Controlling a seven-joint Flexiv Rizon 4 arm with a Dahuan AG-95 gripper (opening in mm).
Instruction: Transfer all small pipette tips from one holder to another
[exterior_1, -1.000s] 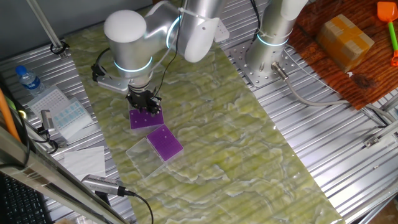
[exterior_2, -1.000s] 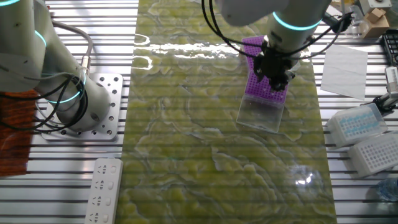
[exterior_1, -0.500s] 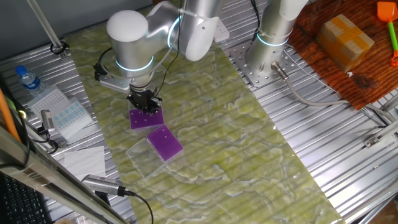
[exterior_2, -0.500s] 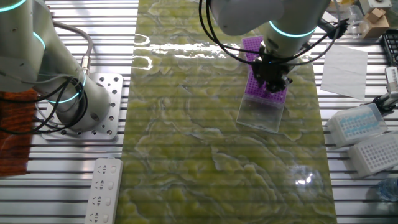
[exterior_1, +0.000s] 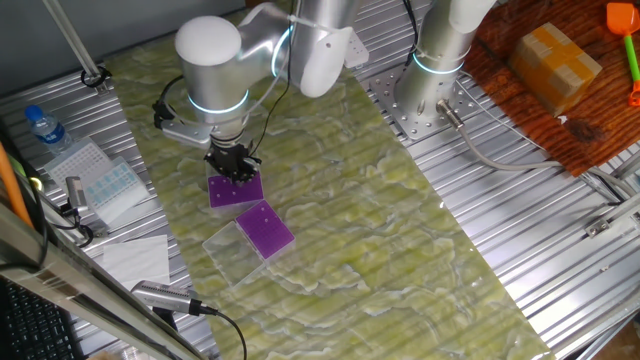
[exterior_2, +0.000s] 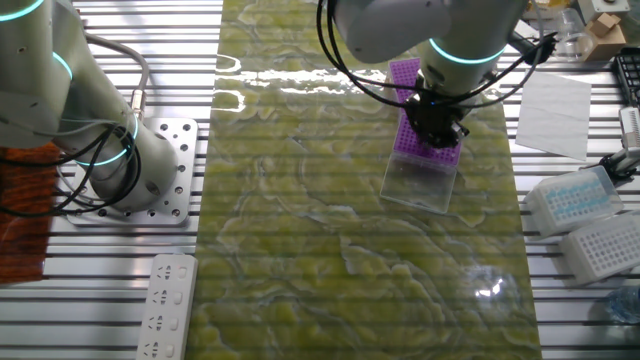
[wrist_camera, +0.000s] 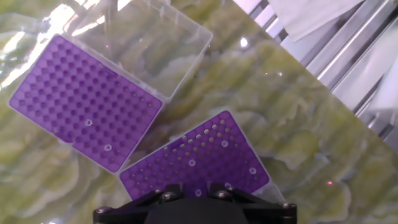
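You're looking down the hand cam: gripper (wrist_camera: 193, 202) body fills the bottom edge, fingertips out of sight, so can't tell if jaws are spread or pressed. Right under it sits the near purple tip rack (wrist_camera: 196, 163), tilted, w/ a few small pipette tips (wrist_camera: 224, 144) showing as pale rings in its holes. Just beyond, nearly touching at a corner, the second purple rack (wrist_camera: 84, 109) holds two more pale specks; its clear hinged lid (wrist_camera: 149, 43) lies open on the far side.

In one fixed view the gripper (exterior_1: 231, 162) hangs over the rack (exterior_1: 234, 190) nearer the bench's left edge, on the green-yellow mat (exterior_1: 380, 220). Water bottle (exterior_1: 43, 128) and spare tip boxes (exterior_1: 95, 180) sit further out, at the left edge. From the other fixed view, the gripper (exterior_2: 436, 118) covers the same rack (exterior_2: 428, 148).
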